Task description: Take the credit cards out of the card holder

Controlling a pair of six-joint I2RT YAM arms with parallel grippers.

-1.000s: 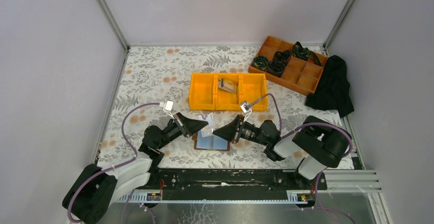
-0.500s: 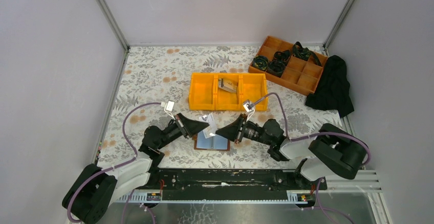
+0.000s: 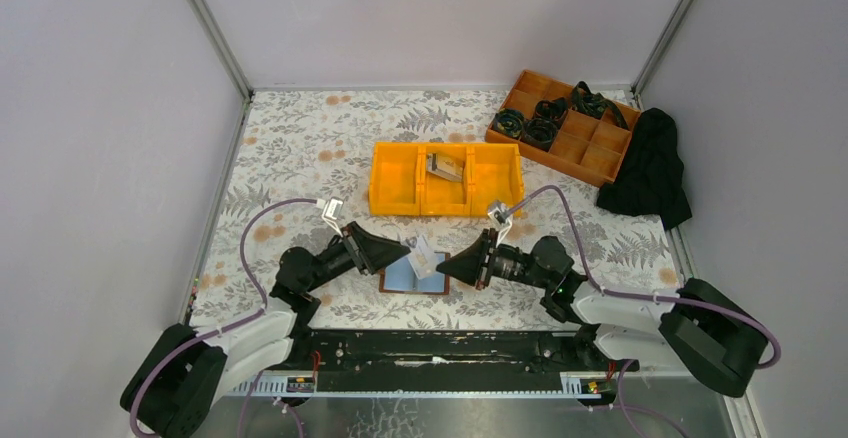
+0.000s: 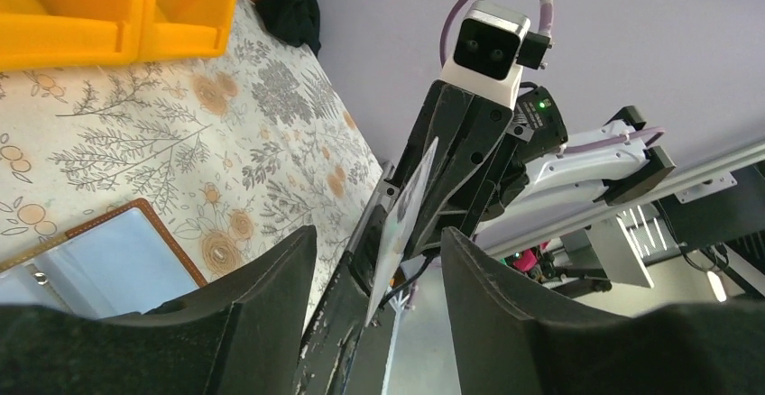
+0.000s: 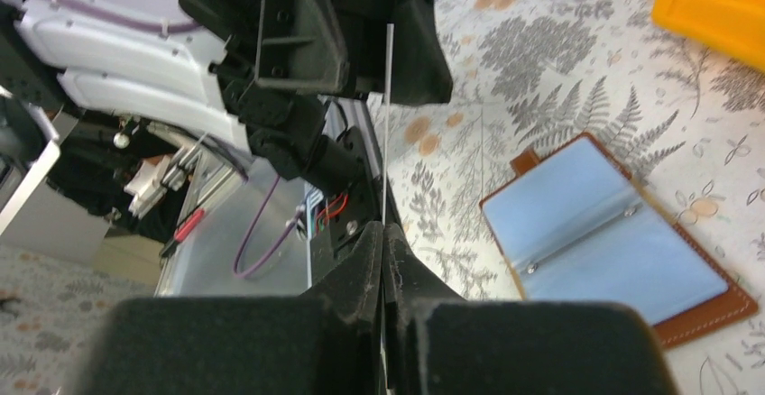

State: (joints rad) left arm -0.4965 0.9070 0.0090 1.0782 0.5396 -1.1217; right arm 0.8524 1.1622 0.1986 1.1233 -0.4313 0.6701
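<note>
Close to the near edge of the tabletop, the brown card holder [image 3: 405,280] lies open. Well above it, the right gripper [image 3: 440,266] pinches one card [image 3: 424,256] tight. The left gripper [image 3: 406,251] faces it, fingers apart. Farther back, another card [image 3: 445,166] sits in the yellow box's [image 3: 395,183] middle part.

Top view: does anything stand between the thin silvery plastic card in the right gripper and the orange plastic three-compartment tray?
Nothing visible does. Only floral tablecloth separates the card, pinched by the right gripper, from the tray; the open left gripper sits to its side.
</note>
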